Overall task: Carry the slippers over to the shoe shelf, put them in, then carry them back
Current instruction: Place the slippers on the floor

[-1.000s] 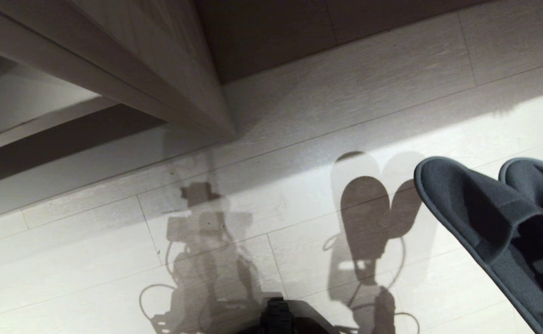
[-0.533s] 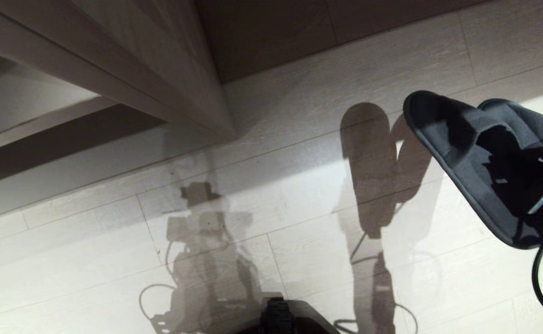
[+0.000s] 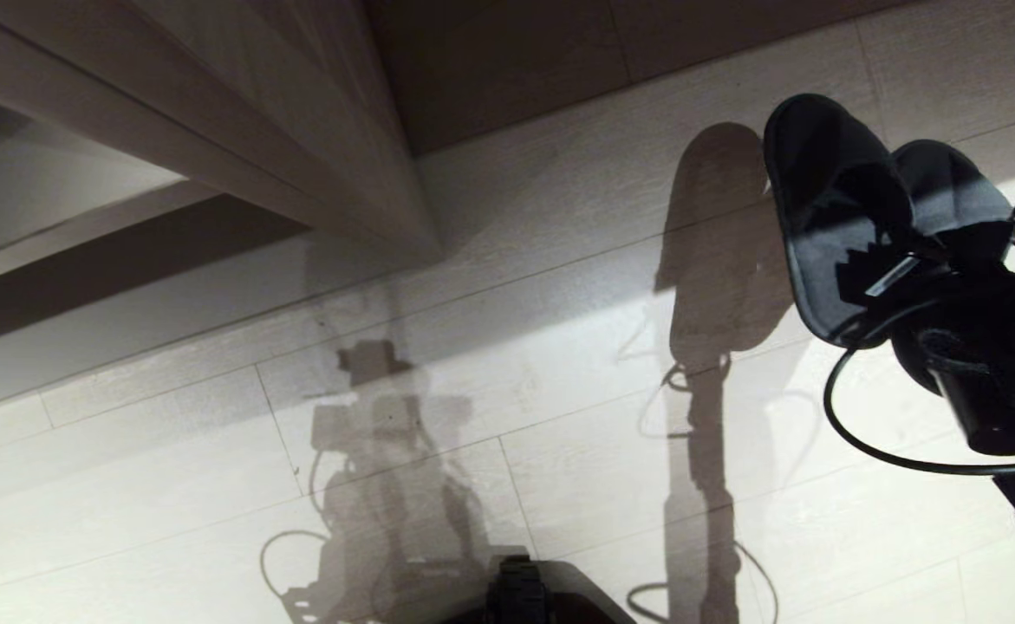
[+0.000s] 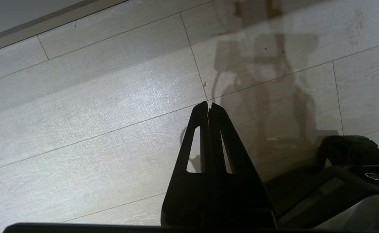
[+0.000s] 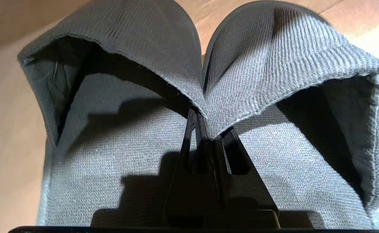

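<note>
We see the right end effector pinching the slippers by their inner upper edges, toes pointing beyond it, above the floor; left end effector pressed together, empty.

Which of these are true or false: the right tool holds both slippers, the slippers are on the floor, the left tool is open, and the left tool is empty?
1. The right tool holds both slippers. True: it is pinched on the inner edges of the pair's uppers.
2. The slippers lie on the floor. False: they hang in the air above it, on the robot's right.
3. The left tool is open. False: its tips are pressed together.
4. The left tool is empty. True: nothing is between its tips.
</note>
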